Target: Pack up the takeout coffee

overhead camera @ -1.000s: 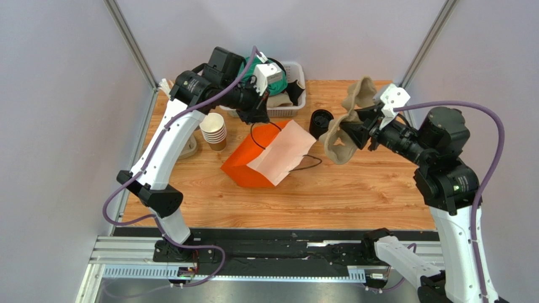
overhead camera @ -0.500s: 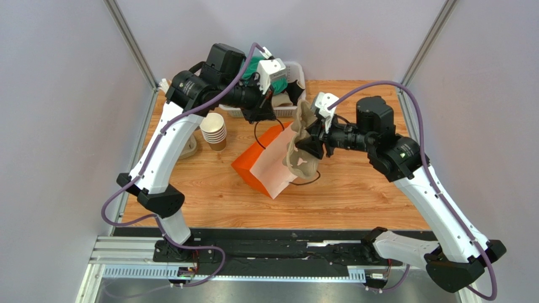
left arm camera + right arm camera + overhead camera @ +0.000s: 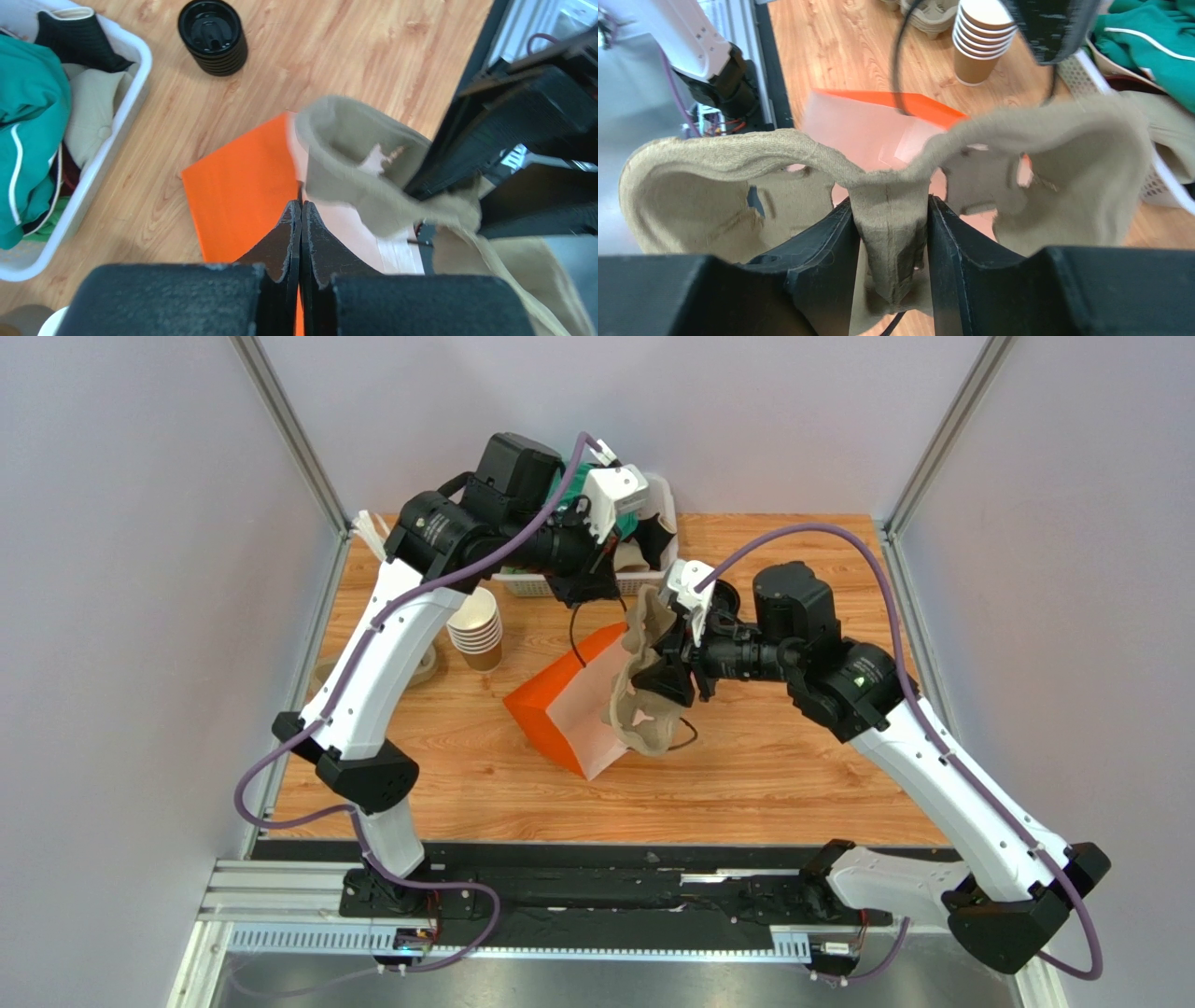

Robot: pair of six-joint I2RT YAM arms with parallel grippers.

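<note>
Lidded coffee cup: not identifiable in any view, so its position relative to the grippers cannot be told. Left gripper (image 3: pixel 302 204) pinches fully closed on the handle (image 3: pixel 901 63) of the orange bag (image 3: pixel 238 196). Right gripper (image 3: pixel 892 203), part-open, clamps the cup carrier (image 3: pixel 1053 161) over the bag.

Carrier (image 3: pixel 634 707) over bag (image 3: pixel 540 714) mouth, basket (image 3: pixel 659 493) at bag's 12 o'clock, cups (image 3: pixel 477 627) at 10 o'clock, lids (image 3: pixel 212 28) at 2 o'clock, right arm (image 3: pixel 870 686) across 3 o'clock, bare table (image 3: pixel 730 784) from 5 to 8 o'clock
</note>
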